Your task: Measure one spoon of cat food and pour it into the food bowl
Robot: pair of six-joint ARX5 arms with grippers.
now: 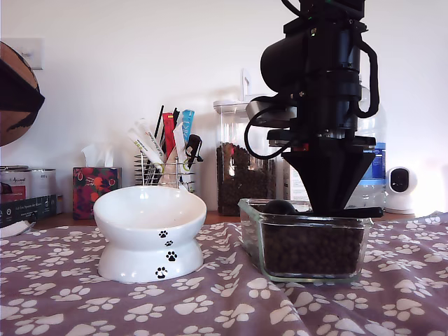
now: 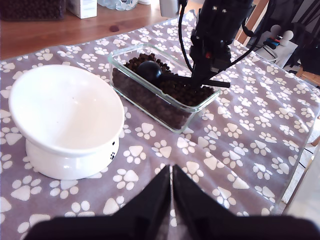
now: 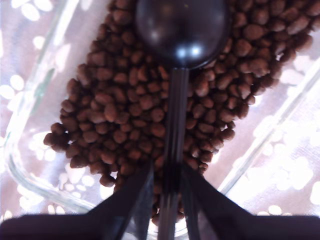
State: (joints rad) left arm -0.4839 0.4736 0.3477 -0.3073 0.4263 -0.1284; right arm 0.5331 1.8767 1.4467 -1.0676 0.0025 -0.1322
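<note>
Second gripper on the spoon, 1 scoop not yet lifted.

The food bowl (image 1: 149, 233) stands empty on the table (image 1: 224, 308), beside the glass dish (image 1: 308, 241) of cat food (image 3: 125, 105). My second gripper (image 3: 165, 187) clasps the spoon (image 3: 176, 75) by its handle; my first gripper (image 2: 171, 192) hangs pressed closed, holding nothing. A thin grip could let the handle twist, spilling kibble.

A tissue box (image 1: 96, 183), wire utensil rack (image 1: 165, 170), clear canister (image 1: 242, 159) and white camera (image 1: 401, 189) line the back.
</note>
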